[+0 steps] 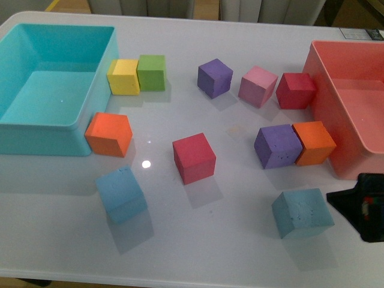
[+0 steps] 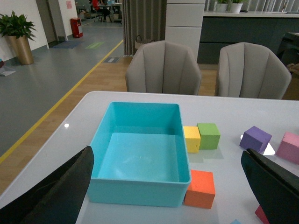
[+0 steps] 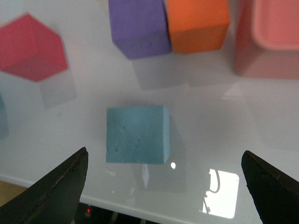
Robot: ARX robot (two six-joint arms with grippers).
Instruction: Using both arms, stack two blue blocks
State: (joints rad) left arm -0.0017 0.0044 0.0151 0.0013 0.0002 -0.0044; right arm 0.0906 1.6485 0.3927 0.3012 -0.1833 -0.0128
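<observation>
Two sky-blue blocks lie apart near the table's front edge: one front left (image 1: 122,194), the other front right (image 1: 302,212). My right gripper (image 1: 347,201) shows as a black shape just right of the right-hand block. In the right wrist view that block (image 3: 135,134) lies flat on the table just ahead of the open right gripper (image 3: 163,156), with nothing between the fingers. My left gripper (image 2: 167,161) is out of the front view. In its own view it hangs open and empty, facing the turquoise bin.
A turquoise bin (image 1: 36,129) stands back left and a pink bin (image 1: 327,111) at the right. Scattered cubes: orange (image 1: 108,134), yellow (image 1: 123,76), green (image 1: 152,72), red (image 1: 194,157), purple (image 1: 278,145), orange (image 1: 314,143), purple (image 1: 215,77), pink (image 1: 258,86), red (image 1: 295,90).
</observation>
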